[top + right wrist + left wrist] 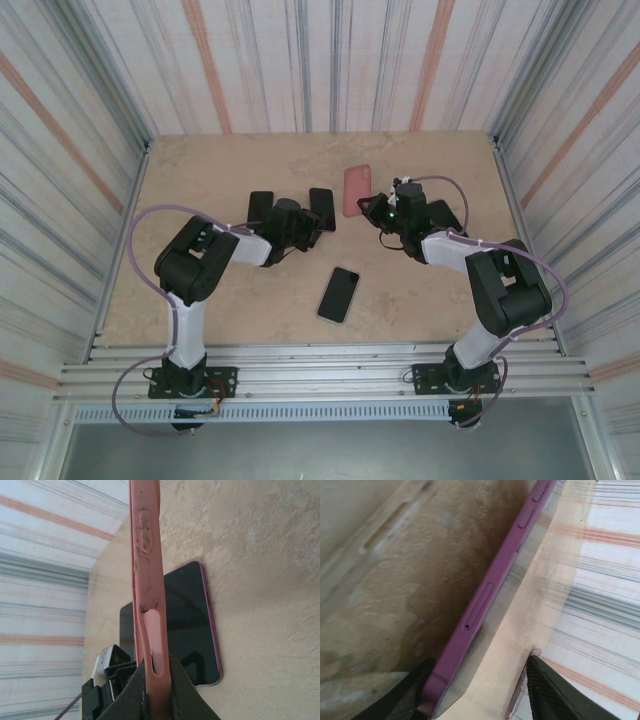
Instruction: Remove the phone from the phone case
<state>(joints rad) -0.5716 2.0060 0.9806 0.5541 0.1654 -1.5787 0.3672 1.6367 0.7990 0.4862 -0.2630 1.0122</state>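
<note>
Right end effector [155,692] clamped the phone case [146,580] | left end effector [290,196] stood open, phone [339,294] loose near it | extraction looked done; next: lower case.

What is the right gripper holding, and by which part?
The pink phone case; the right gripper pinches one side wall of it, at a slot cutout.

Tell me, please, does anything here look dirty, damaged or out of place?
The pink phone case, pinched in the right hand, carries dark specks along its side, so it looks dirty or worn. Nothing else stands out.
</note>
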